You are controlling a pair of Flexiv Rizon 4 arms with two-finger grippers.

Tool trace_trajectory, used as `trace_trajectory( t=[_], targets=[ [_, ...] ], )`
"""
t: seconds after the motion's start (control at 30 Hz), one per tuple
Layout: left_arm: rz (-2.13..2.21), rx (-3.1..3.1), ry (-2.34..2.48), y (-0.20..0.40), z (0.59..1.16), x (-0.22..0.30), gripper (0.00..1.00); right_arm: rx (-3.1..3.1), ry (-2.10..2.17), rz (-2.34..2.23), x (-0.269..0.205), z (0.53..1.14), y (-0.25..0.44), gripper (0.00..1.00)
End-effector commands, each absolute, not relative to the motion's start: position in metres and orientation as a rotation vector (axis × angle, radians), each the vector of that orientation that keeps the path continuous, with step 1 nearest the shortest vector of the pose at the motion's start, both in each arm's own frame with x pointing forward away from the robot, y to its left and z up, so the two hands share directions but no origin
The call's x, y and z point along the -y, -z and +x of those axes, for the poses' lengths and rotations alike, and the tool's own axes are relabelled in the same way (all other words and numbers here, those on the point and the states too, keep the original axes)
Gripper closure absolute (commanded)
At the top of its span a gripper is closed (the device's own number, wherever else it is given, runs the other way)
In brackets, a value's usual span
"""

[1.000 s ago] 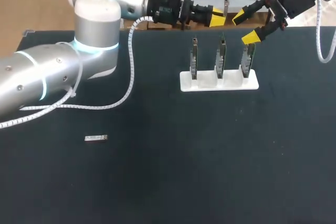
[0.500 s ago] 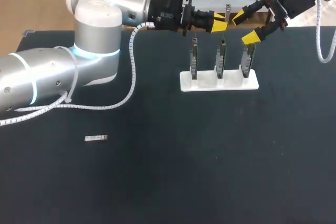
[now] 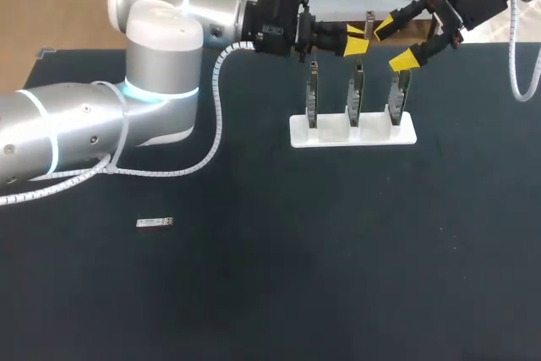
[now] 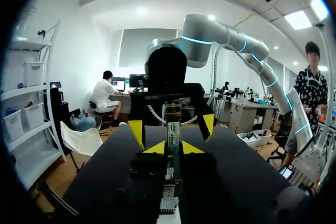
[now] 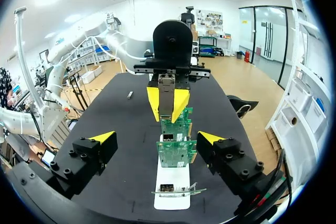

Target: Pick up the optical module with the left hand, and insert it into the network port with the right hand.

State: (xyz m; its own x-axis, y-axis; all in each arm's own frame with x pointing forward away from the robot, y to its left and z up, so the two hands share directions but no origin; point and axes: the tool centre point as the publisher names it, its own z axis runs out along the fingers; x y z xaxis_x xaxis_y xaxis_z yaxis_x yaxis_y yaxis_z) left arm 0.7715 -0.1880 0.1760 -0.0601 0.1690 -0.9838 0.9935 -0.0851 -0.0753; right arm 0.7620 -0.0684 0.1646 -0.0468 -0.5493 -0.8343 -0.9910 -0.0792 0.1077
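Gripping the optical module (image 3: 369, 19) upright, the left tool (image 3: 357, 40) points right along the counter's (image 3: 338, 251) far edge; the right tool (image 3: 395, 43), spread wide, faces it above the card rack (image 3: 353, 134).

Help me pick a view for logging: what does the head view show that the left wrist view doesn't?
Head view only: a small silver module lying alone on the black table. Left wrist view only: the labelled face of the slim silver optical module. Both: the left arm's yellow-tipped fingers shut on that module, the right arm's fingers open beside it.
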Motion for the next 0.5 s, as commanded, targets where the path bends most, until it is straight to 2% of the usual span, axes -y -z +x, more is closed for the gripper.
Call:
trace_trajectory(
  t=[0.03,0.5],
  targets=[
    [1.357,-1.348,1.24,-0.175,0.769,0.1876,1.0,-1.64,-1.019,-1.674,0.0679,0.7616,-0.1645,0.0],
    [1.337,-1.381,1.254,-0.1702,0.7677,0.1849,1.0,-1.64,-1.019,-1.674,0.0679,0.7616,-0.1645,0.0]
  ],
)
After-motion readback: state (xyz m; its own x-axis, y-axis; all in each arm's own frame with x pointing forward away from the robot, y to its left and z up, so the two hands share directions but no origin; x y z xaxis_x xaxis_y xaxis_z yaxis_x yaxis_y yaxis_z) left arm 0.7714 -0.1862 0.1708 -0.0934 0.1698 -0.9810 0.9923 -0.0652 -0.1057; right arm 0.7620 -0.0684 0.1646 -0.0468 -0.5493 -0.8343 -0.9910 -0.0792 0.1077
